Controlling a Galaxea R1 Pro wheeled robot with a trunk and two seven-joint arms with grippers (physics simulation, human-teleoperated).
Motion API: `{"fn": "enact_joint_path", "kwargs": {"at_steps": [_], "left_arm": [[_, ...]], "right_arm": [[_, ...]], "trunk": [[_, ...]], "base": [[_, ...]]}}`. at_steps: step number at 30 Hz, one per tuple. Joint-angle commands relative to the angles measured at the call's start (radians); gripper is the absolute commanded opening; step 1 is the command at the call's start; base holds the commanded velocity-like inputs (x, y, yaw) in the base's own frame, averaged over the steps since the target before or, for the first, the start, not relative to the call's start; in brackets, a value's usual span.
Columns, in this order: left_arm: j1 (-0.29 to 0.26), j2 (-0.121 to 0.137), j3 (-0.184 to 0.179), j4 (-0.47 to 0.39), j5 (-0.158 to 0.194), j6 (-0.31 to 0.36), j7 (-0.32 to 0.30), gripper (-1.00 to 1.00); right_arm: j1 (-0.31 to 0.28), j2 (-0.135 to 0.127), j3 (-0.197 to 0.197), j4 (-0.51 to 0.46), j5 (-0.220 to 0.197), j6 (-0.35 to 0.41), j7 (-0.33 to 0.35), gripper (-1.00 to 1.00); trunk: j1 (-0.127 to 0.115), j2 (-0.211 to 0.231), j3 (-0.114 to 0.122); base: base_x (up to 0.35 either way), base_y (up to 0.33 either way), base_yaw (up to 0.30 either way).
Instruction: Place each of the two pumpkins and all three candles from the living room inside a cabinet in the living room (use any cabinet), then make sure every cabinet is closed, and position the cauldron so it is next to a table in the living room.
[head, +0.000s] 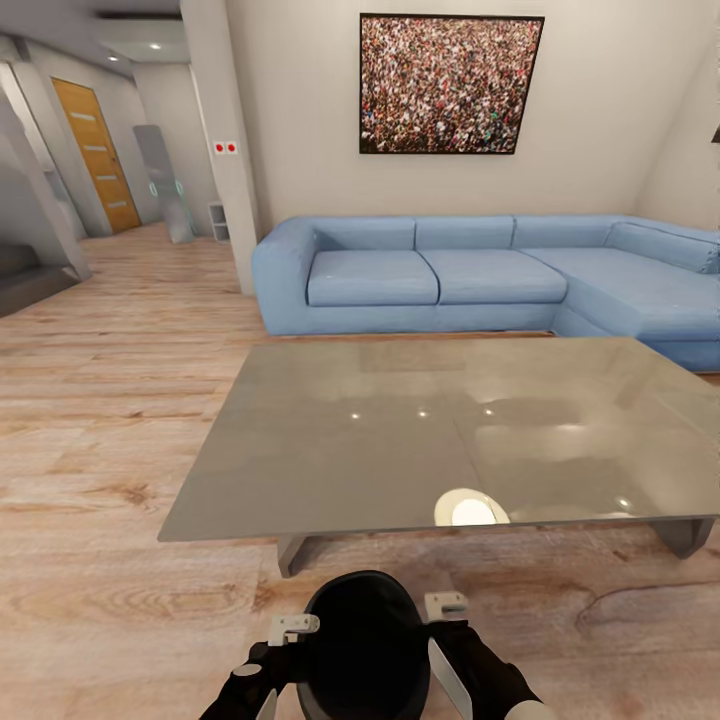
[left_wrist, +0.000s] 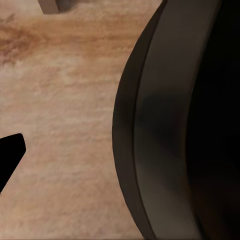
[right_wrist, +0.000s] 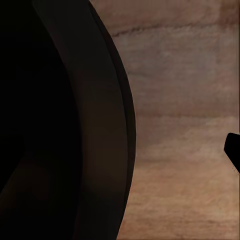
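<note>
- You have the cauldron (head: 362, 645) held between both arms at the bottom middle of the head view, a black round pot with its dark opening facing up.
- Your left gripper (head: 285, 640) sits against the pot's left side and your right gripper (head: 440, 625) against its right side; a pale finger runs down the right flank.
- In the left wrist view the cauldron's (left_wrist: 175, 125) curved dark wall sits right at the camera, with one black fingertip (left_wrist: 10, 155) apart from it over the wooden floor (left_wrist: 65, 110). You cannot tell from this whether the fingers are pinching the rim or only pressing on the wall.
- The right wrist view shows the same: the pot (right_wrist: 60, 120) close up and one dark fingertip (right_wrist: 233, 147) at the edge, grip unclear.
- The cauldron is above the floor (head: 120, 600), just in front of the low grey table (head: 440, 430), near its front edge.
- Beyond the table stands a blue corner sofa (head: 450, 275) against the wall, with a framed crowd picture (head: 450, 83) above it.
- A hallway with a wooden door (head: 95, 155) opens at the far left.
</note>
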Motion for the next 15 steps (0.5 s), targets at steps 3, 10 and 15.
{"fn": "enact_joint_path", "kwargs": {"at_steps": [3, 10, 15], "left_arm": [[0.0, 0.001, -0.006, -0.002, 0.009, 0.005, 0.008, 1.0], [0.0, 0.001, -0.006, -0.002, 0.009, 0.005, 0.008, 1.0], [0.0, 0.001, -0.006, -0.002, 0.01, 0.006, 0.008, 1.0]], "right_arm": [[0.0, -0.001, 0.007, -0.001, -0.011, 0.005, -0.009, 1.0], [0.0, -0.001, 0.006, 0.0, -0.011, 0.008, -0.009, 1.0], [0.0, -0.001, 0.006, 0.0, -0.012, 0.019, -0.011, 1.0]], "trunk": [[-0.002, 0.0, 0.011], [-0.005, 0.002, 0.038], [-0.006, 0.003, 0.05]], "base": [[0.0, 0.0, 0.0], [0.0, 0.0, 0.0], [0.0, 0.0, 0.0]]}}
